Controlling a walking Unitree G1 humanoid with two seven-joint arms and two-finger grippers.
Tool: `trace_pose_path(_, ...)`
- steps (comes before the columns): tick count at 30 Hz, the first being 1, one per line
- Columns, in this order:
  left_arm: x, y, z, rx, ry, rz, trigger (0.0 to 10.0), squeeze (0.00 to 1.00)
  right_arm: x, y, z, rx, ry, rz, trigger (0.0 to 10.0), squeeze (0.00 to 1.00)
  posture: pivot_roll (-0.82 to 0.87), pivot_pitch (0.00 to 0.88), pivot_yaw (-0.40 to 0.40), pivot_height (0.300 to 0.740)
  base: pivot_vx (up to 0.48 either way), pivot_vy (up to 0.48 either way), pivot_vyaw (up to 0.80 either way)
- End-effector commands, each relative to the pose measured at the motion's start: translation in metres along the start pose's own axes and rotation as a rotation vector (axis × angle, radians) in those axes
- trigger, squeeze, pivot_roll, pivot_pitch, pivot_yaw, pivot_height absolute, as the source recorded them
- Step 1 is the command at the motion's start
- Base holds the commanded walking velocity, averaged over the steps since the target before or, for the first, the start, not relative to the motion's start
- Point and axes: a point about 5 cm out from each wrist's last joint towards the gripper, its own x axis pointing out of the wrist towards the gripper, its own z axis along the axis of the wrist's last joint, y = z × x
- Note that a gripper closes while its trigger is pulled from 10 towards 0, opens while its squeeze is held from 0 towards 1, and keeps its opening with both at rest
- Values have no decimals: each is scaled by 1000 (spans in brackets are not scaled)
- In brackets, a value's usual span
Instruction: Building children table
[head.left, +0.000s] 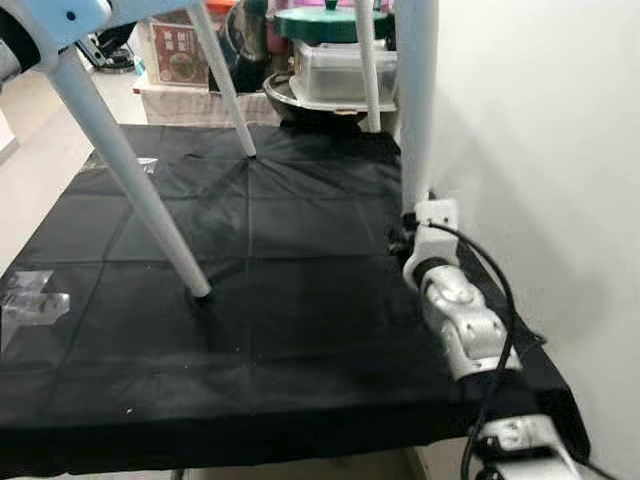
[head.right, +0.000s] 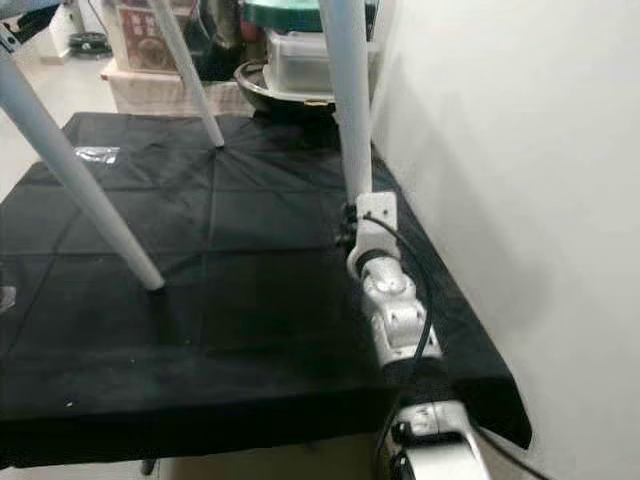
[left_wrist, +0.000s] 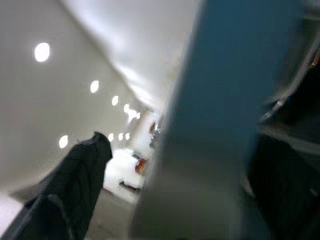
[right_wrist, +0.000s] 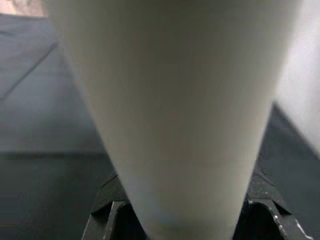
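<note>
Underneath, black cloth beside white wall

Children's table, pale blue top, white tapered legs on black cloth.

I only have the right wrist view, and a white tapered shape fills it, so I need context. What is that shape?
Observer: It's a white tapered table leg. The right gripper grips it low down, right beside the white wall.
Operator: Is the table standing?
Observer: Yes. The slanted white near-left leg has its foot on the black cloth.
Operator: Anything beyond the table?
Observer: A clear plastic lidded box sits just past the cloth's far edge.
</note>
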Motion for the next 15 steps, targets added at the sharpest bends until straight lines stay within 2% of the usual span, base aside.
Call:
trace_pose_path(1, -5, 10, -6, 9, 35, -3, 10000, 0, -3, -6, -13, 78, 90, -21, 0, 0, 6, 0, -86, 740, 0, 0, 0)
trace_pose_path(4, -4, 8, -4, 19, 24, -35, 10000, 0, -4, -4, -14, 79, 94, -8, 0, 0, 8, 0, -91, 740, 0, 0, 0)
trace_pose_path(5, -2, 7, -2, 28, 15, -68, 10000, 0, -6, -1, -14, 82, 101, 2, 0, 0, 8, 0, -91, 740, 0, 0, 0)
trace_pose_path(7, -1, -1, 3, 29, -27, -226, 10000, 0, -6, 4, -12, 70, 101, 28, 0, 0, 13, 0, -87, 740, 0, 0, 0)
trace_pose_path(9, -1, -1, 3, 29, -27, -226, 10000, 0, -6, 4, -12, 70, 101, 28, 0, 0, 13, 0, -87, 740, 0, 0, 0)
trace_pose_path(10, -1, -4, 5, 27, -47, -291, 10000, 0, -7, 5, -11, 65, 101, 36, 0, 0, 13, 0, -87, 740, 0, 0, 0)
trace_pose_path(12, -1, -4, 5, 27, -47, -291, 10000, 0, -7, 5, -11, 65, 101, 36, 0, 0, 13, 0, -87, 740, 0, 0, 0)
trace_pose_path(14, -5, -16, 9, -2, -111, -426, 10000, 0, -11, 11, -11, 61, 111, 68, 0, 0, 10, 0, -78, 740, 0, 0, 0)
trace_pose_path(15, -5, -16, 9, -2, -111, -426, 10000, 0, -11, 11, -11, 61, 111, 68, 0, 0, 10, 0, -78, 740, 0, 0, 0)
